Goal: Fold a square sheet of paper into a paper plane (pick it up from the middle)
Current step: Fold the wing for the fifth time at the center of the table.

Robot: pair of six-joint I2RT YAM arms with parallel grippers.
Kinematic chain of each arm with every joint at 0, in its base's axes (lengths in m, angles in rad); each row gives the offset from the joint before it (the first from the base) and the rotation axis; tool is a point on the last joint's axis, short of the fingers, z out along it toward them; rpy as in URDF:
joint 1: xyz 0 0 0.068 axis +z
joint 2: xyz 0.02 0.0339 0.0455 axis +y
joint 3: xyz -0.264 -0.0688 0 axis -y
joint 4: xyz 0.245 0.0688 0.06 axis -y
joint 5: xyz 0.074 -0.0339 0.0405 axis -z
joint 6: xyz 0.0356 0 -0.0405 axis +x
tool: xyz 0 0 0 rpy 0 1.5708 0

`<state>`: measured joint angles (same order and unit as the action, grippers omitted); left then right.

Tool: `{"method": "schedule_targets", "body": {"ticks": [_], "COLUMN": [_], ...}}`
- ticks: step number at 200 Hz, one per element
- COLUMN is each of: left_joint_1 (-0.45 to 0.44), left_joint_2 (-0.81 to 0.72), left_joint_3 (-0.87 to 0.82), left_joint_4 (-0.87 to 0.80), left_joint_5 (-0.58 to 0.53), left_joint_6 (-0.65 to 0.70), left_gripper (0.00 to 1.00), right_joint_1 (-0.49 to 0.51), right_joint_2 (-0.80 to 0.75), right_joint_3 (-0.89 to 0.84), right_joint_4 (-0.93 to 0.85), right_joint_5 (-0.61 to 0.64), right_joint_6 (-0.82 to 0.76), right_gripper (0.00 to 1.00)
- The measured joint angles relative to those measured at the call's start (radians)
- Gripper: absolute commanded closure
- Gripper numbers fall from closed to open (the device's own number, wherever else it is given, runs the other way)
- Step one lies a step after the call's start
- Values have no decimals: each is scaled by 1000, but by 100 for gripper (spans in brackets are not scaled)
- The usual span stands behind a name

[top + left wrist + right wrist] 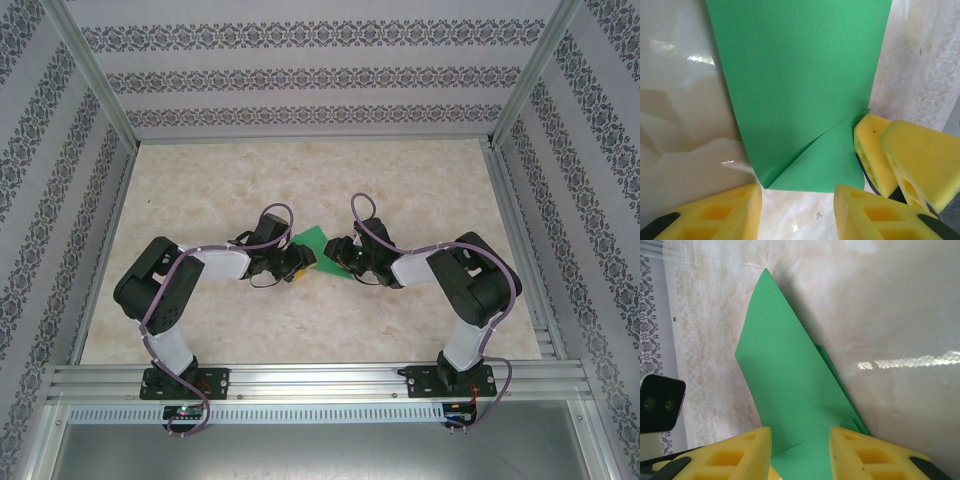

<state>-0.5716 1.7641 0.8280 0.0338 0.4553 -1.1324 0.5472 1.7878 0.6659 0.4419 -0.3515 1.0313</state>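
Marbled table (420, 180), patterned walls (300, 75) on three sides, aluminium rail (320, 378) along the near edge. Left arm bent inward. Left gripper (797, 215) low at mid-table, yellow pads (715, 215) partly open. Green paper sheet (800, 85) lies between the two grippers; its near edge sits in the left gap, one corner folded over. Overhead, both wrists crowd the sheet, leaving a small green patch clear. From the right wrist, its long axis runs away from the fingers to a sharp far tip. Right gripper (800, 455) pads apart, sheet passing between them; contact hard to judge. Dark camera housing (660, 402) beside it.
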Motion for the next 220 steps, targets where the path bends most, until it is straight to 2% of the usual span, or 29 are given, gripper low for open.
{"method": "schedule_targets", "body": {"ticks": [43,135,194,220], "left_joint_1": [0,0,0,0], "left_joint_2": [5,17,50,51], "left_joint_3": [2,-10,-9,-2], "left_joint_4": [6,146,159,158], "left_joint_5": [-1,-16,-15,-15], "left_joint_6": [-15,-89,-97,-95], "left_gripper": [59,66,89,93], "right_joint_1": [0,-11,-11,-13], "right_joint_2": [0,0,-28,-69], "right_joint_3": [-5,-21,-15,-3], "right_joint_4": [9,38,-7,-103], "right_joint_5": [-1,-21,-44,-35], "right_joint_6": [0,-18,-140,-225], "right_gripper": [64,63,52,45]}}
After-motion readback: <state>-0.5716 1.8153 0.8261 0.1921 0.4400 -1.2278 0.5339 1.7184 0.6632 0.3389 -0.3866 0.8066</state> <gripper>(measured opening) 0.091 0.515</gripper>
